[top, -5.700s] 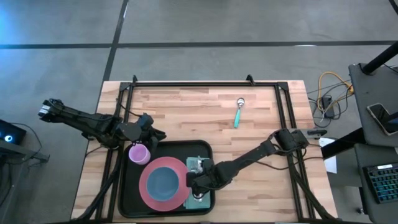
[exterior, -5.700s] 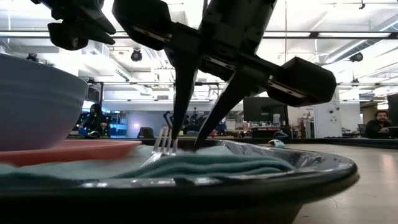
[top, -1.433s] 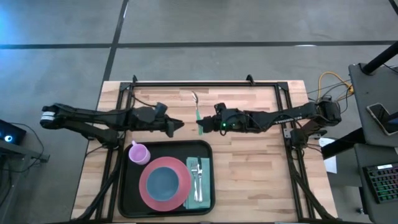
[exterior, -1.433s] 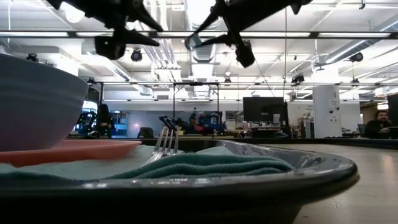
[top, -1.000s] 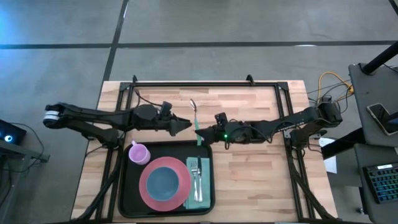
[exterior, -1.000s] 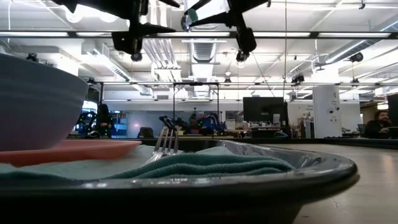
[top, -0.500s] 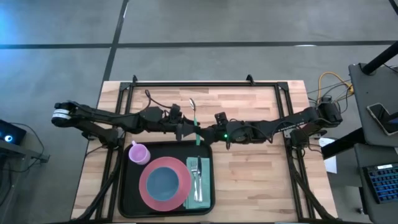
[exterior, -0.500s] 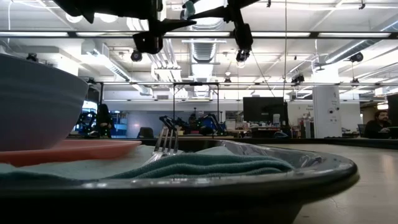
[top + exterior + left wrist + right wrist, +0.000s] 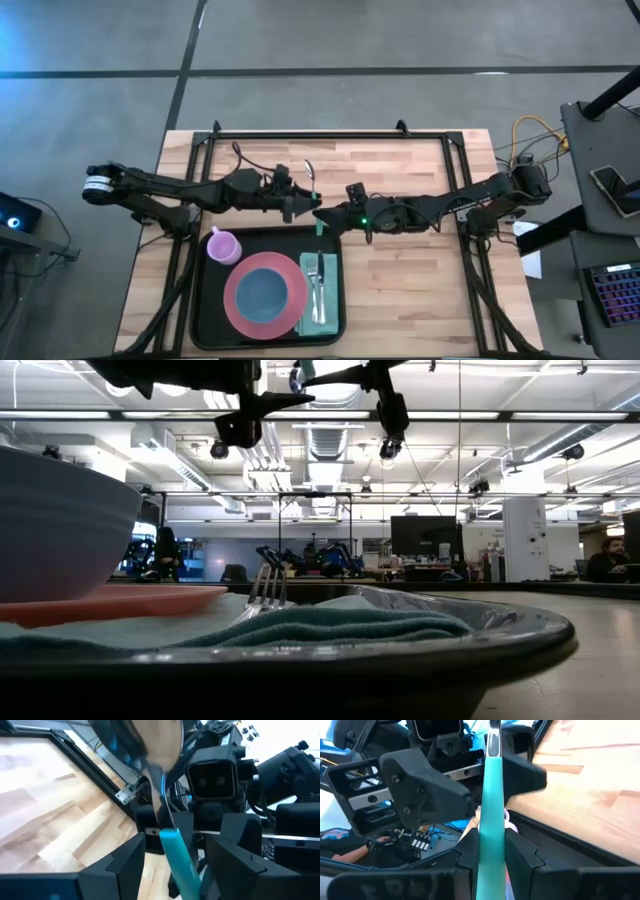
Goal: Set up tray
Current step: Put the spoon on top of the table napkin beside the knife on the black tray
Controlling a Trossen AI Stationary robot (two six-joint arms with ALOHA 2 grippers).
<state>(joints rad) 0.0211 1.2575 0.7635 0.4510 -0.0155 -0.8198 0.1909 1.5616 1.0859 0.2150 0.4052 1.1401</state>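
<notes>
A spoon (image 9: 313, 192) with a teal handle is held in the air above the table's middle, just beyond the black tray (image 9: 205, 310). Its bowl (image 9: 309, 167) points to the far edge. My right gripper (image 9: 323, 216) comes from the right and is shut on the handle. My left gripper (image 9: 306, 207) comes from the left. It is open, with a finger (image 9: 125, 865) on either side of the handle (image 9: 177, 855) and a gap on both sides. The tray holds a pink cup (image 9: 222, 245), a pink plate (image 9: 235, 300) with a blue bowl (image 9: 262, 292), and a teal napkin (image 9: 305, 305) with a fork (image 9: 317, 280). My right gripper pinches the spoon's teal handle (image 9: 492, 827) between its two fingers (image 9: 520, 855), toward the handle's free end. It comes level from the table's right and lies across the handle. The spoon is lifted clear of the table and the tray.
Black frame rails (image 9: 330, 135) run along the table's far edge and down both sides. Bare wood (image 9: 400, 300) lies to the right of the tray. In the low view the tray's rim (image 9: 480, 630), the napkin (image 9: 330, 625) and the fork (image 9: 265, 590) fill the foreground.
My left gripper has moved toward the table's right, up to the spoon, and its open fingers now stand on either side of the handle. My right gripper has picked the spoon up off the table and raised it high into the air.
</notes>
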